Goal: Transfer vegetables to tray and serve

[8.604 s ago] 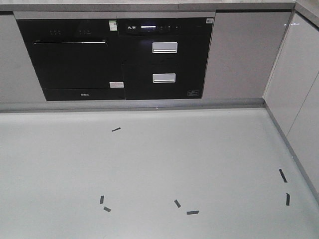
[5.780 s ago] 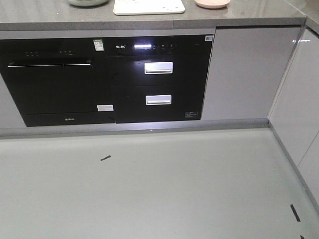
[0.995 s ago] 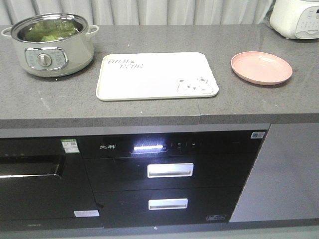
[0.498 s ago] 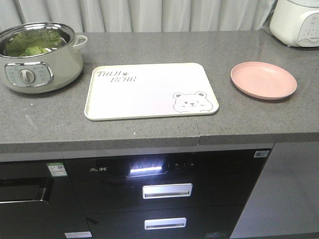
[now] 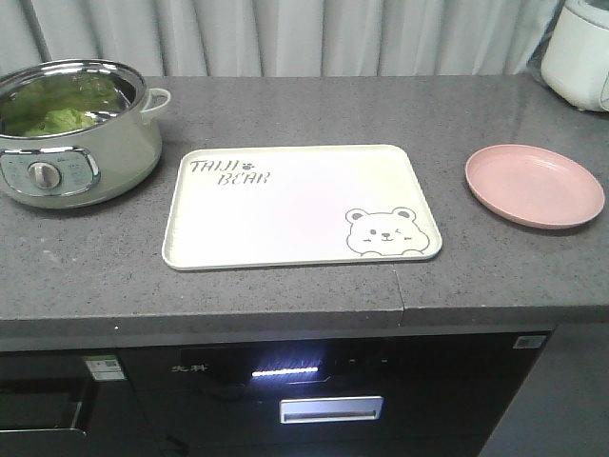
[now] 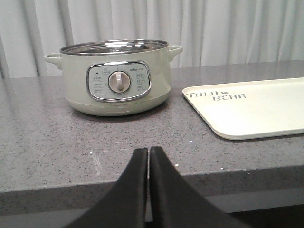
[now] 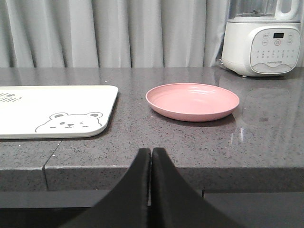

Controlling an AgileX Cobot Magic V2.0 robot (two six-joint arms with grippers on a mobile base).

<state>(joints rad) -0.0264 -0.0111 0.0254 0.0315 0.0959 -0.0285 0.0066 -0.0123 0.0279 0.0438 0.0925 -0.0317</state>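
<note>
approach looks nearly done: the counter [image 5: 285,290] fills the front view where floor showed seconds ago, with the tray [image 5: 285,205] bare at centre. vegetables [image 5: 52,107] sit in the pot [image 5: 90,162] to its left. left gripper [image 6: 146,152] and right gripper [image 7: 151,152] are pinched closed and empty, so picking can likely begin.

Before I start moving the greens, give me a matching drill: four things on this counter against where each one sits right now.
Things:
1. bright green ruffled lettuce leaves
2. cream-white rectangular plastic tray
3. round pink plate
4. white countertop appliance

Places:
a. back right corner of the grey counter
b. inside the pale green electric pot
c. middle of the counter, nothing on it
d. right of the tray, nothing on it

Pairs: 1-b, 2-c, 3-d, 4-a.
</note>
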